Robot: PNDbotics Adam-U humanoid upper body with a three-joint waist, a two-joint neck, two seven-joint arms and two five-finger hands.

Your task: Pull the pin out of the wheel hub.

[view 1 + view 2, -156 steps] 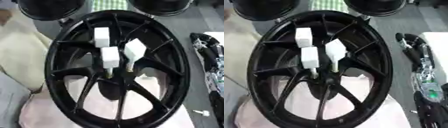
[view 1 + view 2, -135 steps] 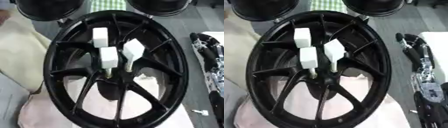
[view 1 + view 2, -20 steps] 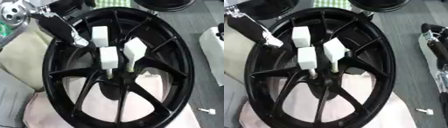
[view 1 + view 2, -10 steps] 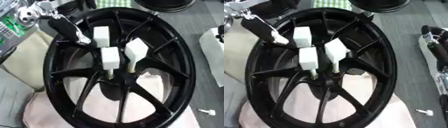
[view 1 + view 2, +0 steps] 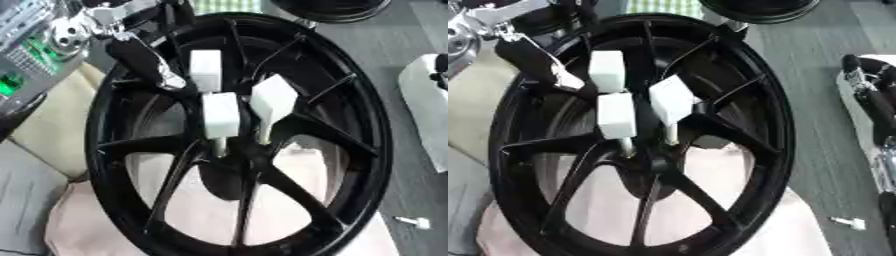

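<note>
Fingers of the left hand [image 5: 144, 60] have swung in from the upper left, stretched straight, tips just beside the top white pin [image 5: 206, 70] — the pull hasn't begun. All three pins stand in the black wheel hub [image 5: 236, 165]; two neighbours [image 5: 220, 115] [image 5: 273, 97] crowd the approach. Right hand [image 5: 872, 100] idles at the right edge, grip unclear. Small white bolt [image 5: 411, 221] lies apart.

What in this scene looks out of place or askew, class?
One small white piece lies alone on the grey floor, right of the black wheel. Of the three white-capped pins at the hub, the right pin leans, while the middle pin stands straight.
</note>
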